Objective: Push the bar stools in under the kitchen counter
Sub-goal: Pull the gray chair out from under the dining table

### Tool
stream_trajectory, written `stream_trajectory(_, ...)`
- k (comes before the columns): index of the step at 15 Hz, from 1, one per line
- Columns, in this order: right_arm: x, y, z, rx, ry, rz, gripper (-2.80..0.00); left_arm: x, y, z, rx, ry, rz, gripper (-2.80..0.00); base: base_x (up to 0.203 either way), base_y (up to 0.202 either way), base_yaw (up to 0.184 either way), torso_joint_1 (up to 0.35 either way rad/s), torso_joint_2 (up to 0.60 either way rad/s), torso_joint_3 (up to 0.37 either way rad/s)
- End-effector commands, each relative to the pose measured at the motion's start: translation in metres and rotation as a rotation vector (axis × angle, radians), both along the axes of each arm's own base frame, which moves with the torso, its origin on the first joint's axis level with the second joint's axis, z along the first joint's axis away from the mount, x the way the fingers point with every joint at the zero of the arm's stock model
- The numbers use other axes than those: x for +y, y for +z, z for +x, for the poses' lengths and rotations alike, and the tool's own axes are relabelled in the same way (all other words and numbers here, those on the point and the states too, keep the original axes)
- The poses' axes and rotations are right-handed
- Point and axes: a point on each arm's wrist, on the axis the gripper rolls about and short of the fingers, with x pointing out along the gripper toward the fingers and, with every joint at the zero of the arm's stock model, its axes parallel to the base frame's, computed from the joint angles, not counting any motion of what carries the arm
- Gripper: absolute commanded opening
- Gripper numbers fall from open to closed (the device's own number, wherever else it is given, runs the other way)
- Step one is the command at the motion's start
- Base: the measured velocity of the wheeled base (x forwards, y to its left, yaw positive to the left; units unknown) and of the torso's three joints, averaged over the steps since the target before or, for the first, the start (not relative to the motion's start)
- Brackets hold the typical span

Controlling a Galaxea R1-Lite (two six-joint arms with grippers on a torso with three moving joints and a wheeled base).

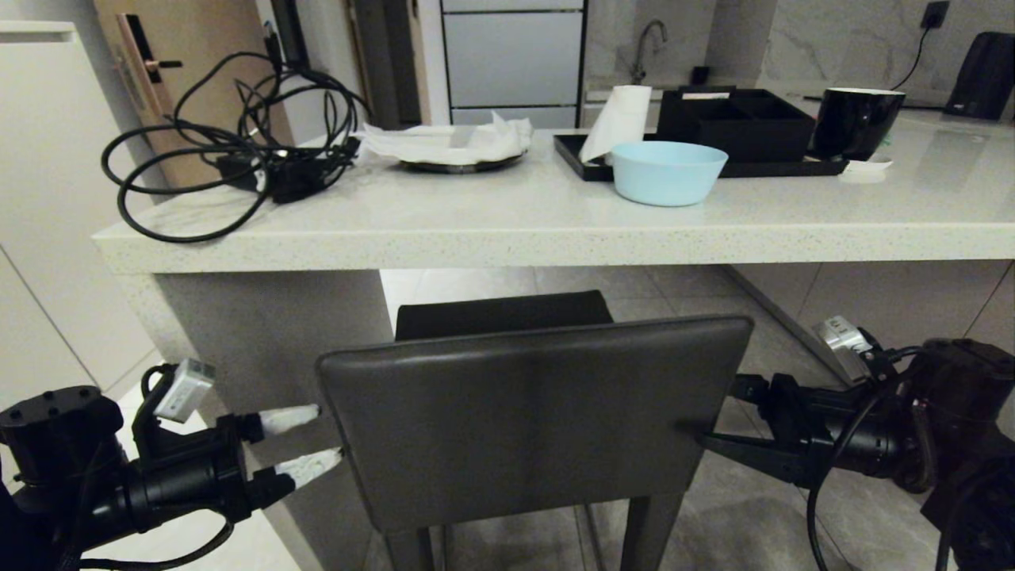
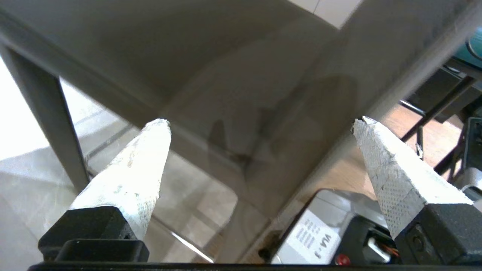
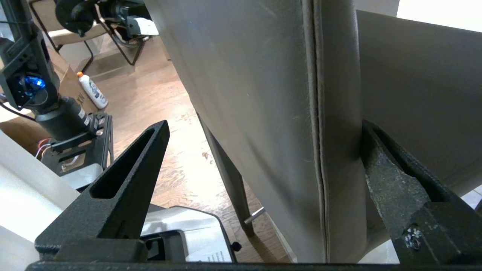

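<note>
Both grippers sit at the dark grey stool [image 1: 523,420], one on each side edge of its backrest. Left gripper [image 1: 319,434]: white-wrapped fingers [image 2: 128,188] spread wide, tips at the backrest's edge, nothing clamped. Right gripper [image 1: 702,436]: black fingers [image 3: 391,180] also spread wide, straddling the backrest's other edge; one finger lies against the padded edge seam, the other stands clear behind the back. No grip on either side.

Stool: square back, matte grey upholstery with a stitched seam down the edge, angular grey legs. Seat front is already tucked below the kitchen counter [image 1: 507,238], back still out on the robot's side.

Counter is a pale speckled slab with a thick edge. On it, above the stool: light blue bowl [image 1: 668,171], contents not visible; black tray [image 1: 575,155] holding a black divided box [image 1: 733,119] and black mug [image 1: 855,120]; plate [image 1: 460,162] with crumpled white paper; tangled black cables [image 1: 238,143] at the end by the side panel.
</note>
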Motion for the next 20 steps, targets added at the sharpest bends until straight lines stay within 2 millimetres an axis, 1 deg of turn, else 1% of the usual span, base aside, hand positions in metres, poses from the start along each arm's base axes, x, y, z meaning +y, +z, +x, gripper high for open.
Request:
stream_trajectory(1,0.001,-0.001,0.0,0.002,0.01,0.001,0.0,0.002,0.001,-0.009,0.006,-0.01,-0.006,0.0,0.0,0.0,0.0,0.0,0.0,0.0)
stream_trajectory(3,0.001,-0.001,0.0,0.0,0.011,0.001,0.0,0.002,0.0,-0.021,0.016,-0.043,-0.012,0.0,0.0,0.0,0.0,0.0,0.0,0.0)
stream_trajectory(4,0.001,-0.001,0.0,0.002,0.011,0.0,0.0,0.0,0.001,-0.023,0.011,-0.052,-0.01,0.0,0.0,0.0,0.0,0.0,0.0,0.0)
stream_trajectory(6,0.001,-0.002,0.0,0.003,0.013,0.0,0.0,-0.004,0.004,-0.017,-0.012,-0.077,-0.007,0.0,0.0,0.0,0.0,0.0,0.0,0.0)
stream_trajectory(8,0.003,-0.001,0.0,0.002,0.018,0.0,0.0,-0.014,0.007,-0.01,-0.036,-0.122,-0.006,0.0,0.0,0.0,0.0,0.0,0.0,0.0)
stream_trajectory(11,0.003,-0.001,0.0,0.002,0.02,0.0,0.0,-0.025,0.008,0.004,-0.059,-0.169,-0.007,0.0,0.0,0.0,0.0,0.0,0.0,0.0)
stream_trajectory(15,0.007,0.0,0.0,-0.002,0.025,0.001,0.0,-0.04,0.012,0.011,-0.079,-0.221,-0.013,0.0,0.0,0.0,0.0,0.0,0.0,0.0)
stream_trajectory(17,0.013,0.0,0.0,-0.001,0.03,0.0,0.0,-0.041,0.011,0.012,-0.071,-0.227,-0.014,0.0,0.0,0.0,0.0,0.0,0.0,0.0)
stream_trajectory(20,0.028,0.002,-0.008,-0.006,0.068,-0.001,0.0,-0.035,0.01,0.012,-0.062,-0.201,-0.016,0.0,0.0,0.0,0.0,0.0,0.0,0.0)
